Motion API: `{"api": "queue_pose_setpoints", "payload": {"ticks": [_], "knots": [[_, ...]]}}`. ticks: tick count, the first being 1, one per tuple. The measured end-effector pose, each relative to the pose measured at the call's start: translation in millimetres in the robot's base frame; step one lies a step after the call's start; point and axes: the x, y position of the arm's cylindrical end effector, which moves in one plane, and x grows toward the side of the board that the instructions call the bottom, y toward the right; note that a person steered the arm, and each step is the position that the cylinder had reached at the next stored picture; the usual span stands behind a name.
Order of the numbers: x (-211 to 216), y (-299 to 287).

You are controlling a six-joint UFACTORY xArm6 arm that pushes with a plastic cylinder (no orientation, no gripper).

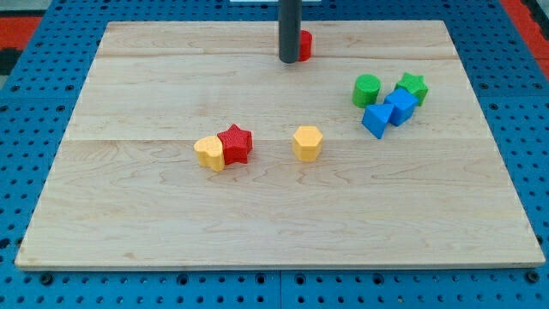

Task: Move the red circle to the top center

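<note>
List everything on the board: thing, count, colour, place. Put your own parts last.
Red circle: one, red, top center, partly hidden behind the rod.
Red star: one, red, left of center, touching the yellow heart.
Yellow heart: one, yellow, at the star's left.
Yellow hexagon: one, yellow, center, alone.
Green cylinder: one, green, right side.
Green star: one, green, right of the cylinder.
Blue blocks: two, blue, below the green pair, touching each other.
Board: one, pale wood.
My tip: one, dark rod, at the red circle's left.

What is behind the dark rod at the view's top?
A red block shows past the rod's right edge, right beside my tip. A good part is visible; the rod covers the rest, but its round shape can be seen.
</note>
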Motion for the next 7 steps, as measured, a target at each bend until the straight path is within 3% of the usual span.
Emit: {"api": "queue_pose_setpoints", "payload": {"ticks": [2,3,5,7], "knots": [[8.0,38.3],[-33.0,38.4],[-49.7,56.2],[-54.0,30.1]]}}
